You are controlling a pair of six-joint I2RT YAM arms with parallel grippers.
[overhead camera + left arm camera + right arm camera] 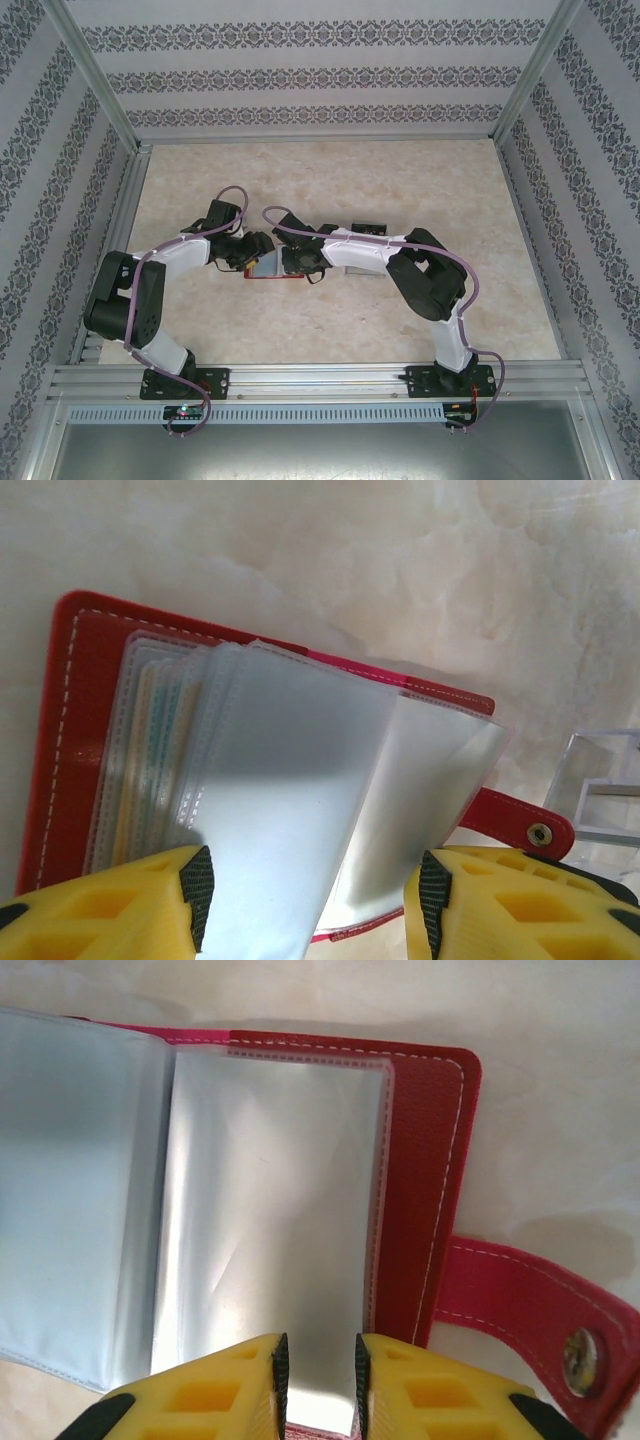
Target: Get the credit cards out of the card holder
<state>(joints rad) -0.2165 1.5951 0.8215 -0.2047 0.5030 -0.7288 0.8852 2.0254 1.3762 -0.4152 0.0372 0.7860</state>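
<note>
Right pincer (318, 1385) nearly closed on card holder (425, 1160) sleeve, left pincer (312, 905) wide

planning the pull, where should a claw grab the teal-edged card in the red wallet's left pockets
Grip the teal-edged plastic card at its near short edge, coming from the near side: the open red folding wallet has stitched clear sleeves along its far and left edges, so the card probably slides out only toward the left claw.

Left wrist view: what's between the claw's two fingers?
Clear pocket sleeves of the open red holder, fanned up between the fingers; the claw stands open around them.
</note>
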